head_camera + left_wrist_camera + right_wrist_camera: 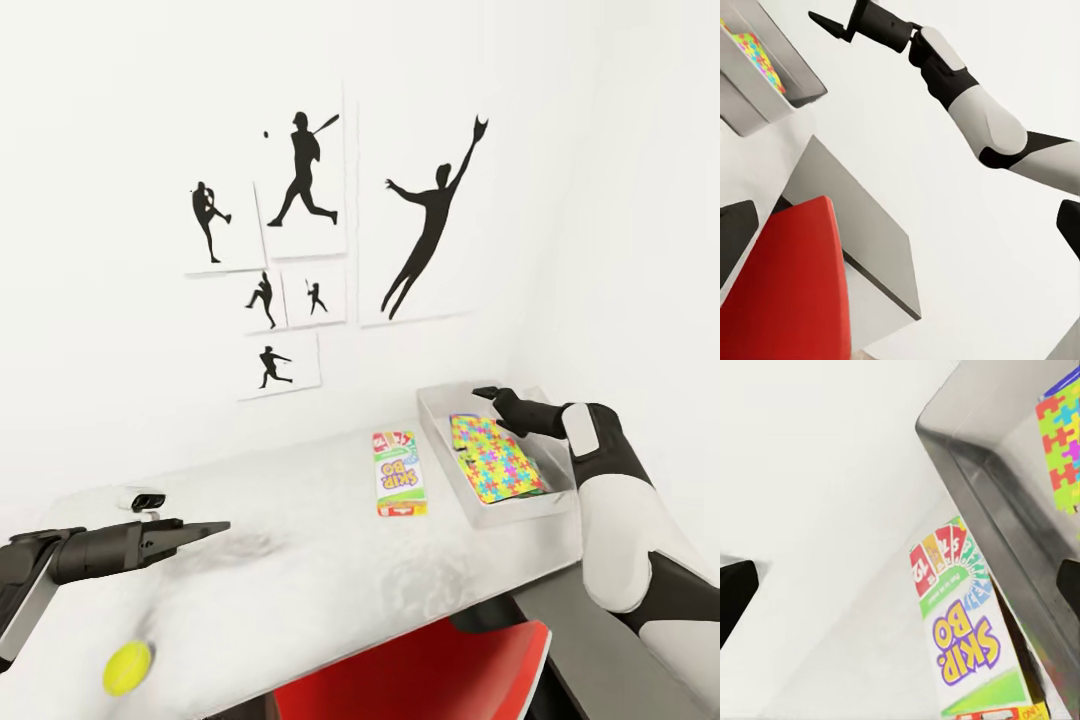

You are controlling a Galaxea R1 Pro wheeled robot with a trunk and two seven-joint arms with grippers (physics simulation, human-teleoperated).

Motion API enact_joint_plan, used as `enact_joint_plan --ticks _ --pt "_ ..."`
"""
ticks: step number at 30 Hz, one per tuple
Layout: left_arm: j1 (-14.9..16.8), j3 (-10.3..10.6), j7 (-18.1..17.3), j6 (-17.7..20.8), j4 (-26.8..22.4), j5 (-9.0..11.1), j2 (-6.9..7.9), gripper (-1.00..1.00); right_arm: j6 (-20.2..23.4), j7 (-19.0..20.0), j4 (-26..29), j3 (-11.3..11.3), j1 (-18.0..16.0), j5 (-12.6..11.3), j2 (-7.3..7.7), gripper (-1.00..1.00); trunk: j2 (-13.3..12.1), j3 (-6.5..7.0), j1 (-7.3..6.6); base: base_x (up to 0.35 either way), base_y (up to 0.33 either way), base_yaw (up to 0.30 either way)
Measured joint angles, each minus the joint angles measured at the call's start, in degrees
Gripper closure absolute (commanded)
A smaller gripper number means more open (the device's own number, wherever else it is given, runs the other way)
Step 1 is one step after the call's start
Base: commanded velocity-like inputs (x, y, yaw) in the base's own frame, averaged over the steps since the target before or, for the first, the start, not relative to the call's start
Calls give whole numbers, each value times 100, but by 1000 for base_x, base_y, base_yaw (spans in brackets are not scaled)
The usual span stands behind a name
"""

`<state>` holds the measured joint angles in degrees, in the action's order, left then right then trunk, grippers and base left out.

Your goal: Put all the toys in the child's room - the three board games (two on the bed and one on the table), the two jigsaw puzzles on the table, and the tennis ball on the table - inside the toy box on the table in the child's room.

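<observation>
On the pale grey table (pixel 300 560), the light grey toy box (pixel 437 440) stands at the right end, with a jigsaw puzzle (pixel 495 457) lying inside it. A green-white board game (pixel 398 472) with a red band lies flat just left of the box. The yellow-green tennis ball (pixel 127 667) rests near the table's front left corner. My right gripper (pixel 490 393) hovers open over the box's far rim, empty. My left gripper (pixel 215 527) is open and empty above the table's left part, above and behind the ball. The bed is out of view.
A red chair (pixel 420 680) is tucked under the table's front edge. A small white device (pixel 140 495) sits on my left gripper's wrist. Posters of black baseball silhouettes (pixel 300 190) hang on the white wall behind.
</observation>
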<state>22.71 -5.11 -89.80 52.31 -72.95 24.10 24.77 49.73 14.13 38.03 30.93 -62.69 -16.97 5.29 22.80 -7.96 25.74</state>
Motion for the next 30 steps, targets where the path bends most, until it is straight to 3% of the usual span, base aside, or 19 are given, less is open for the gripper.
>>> enact_joint_plan --ticks 9,30 --pt "0 -9 0 -34 1 -16 -9 -100 -5 1 1 1 1 1 14 -100 -1 48 0 114 0 150" --pt "0 -8 -1 -55 1 -13 -12 -100 70 -1 290 -22 1 -2 -8 -100 -1 52 -2 112 0 6"
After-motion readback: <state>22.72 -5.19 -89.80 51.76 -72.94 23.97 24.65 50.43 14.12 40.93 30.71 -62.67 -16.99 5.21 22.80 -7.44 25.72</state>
